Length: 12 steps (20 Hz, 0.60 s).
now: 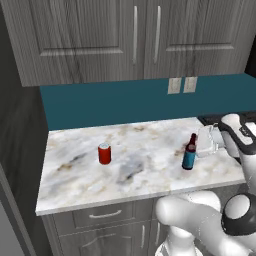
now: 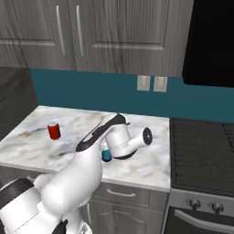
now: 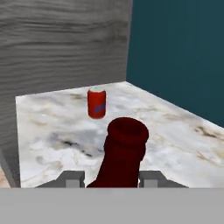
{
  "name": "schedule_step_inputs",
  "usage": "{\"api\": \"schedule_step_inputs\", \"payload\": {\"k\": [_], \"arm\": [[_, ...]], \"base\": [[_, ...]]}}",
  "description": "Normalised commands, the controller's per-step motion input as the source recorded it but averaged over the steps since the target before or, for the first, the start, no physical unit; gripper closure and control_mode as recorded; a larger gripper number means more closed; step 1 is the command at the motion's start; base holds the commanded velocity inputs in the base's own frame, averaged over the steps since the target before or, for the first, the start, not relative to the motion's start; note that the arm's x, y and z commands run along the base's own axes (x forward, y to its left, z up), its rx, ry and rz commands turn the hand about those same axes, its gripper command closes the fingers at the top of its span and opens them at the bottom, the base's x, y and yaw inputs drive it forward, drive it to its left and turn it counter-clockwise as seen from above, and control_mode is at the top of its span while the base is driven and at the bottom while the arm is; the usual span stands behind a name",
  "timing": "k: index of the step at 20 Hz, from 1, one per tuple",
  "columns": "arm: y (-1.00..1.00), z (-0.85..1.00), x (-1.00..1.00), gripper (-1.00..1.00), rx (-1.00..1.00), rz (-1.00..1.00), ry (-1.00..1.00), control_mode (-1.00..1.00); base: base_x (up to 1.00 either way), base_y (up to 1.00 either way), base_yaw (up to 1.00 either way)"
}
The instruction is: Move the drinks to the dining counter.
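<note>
The slim dark bottle (image 1: 189, 153) with a red neck and blue label stands upright near the right end of a marble top (image 1: 140, 170). My gripper (image 1: 201, 146) reaches it from the right and is shut on it. In the hand view the red neck (image 3: 124, 153) rises between my fingertips (image 3: 72, 178), which press on both sides. The small red soda can (image 1: 104, 153) stands alone further left on the same top (image 3: 96, 102), also seen as the can (image 2: 54, 130) from the right side. My arm hides most of the bottle (image 2: 106, 156) there. The dining counter is out of view.
A teal backsplash (image 1: 125, 102) with two outlets (image 1: 181, 85) backs the marble top. Grey wall cabinets (image 1: 135, 35) hang overhead. A black stove (image 2: 201, 141) adjoins the top on the right. A tall grey wood panel (image 3: 61, 43) closes the left end.
</note>
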Motion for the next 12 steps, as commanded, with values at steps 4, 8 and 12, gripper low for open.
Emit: {"api": "schedule_step_inputs", "payload": {"k": [4, 8, 12], "arm": [[0.00, 0.86, -0.76, 1.00, 0.00, 0.10, -0.35, -1.00], [0.01, 0.77, -0.74, 1.00, 0.00, 0.12, -0.31, -1.00], [0.13, 0.52, -0.67, 1.00, 0.00, 0.11, -0.25, -1.00]], "base": [[0.00, 0.00, 0.00], [0.00, 0.00, 0.00], [0.00, 0.00, 0.00]]}}
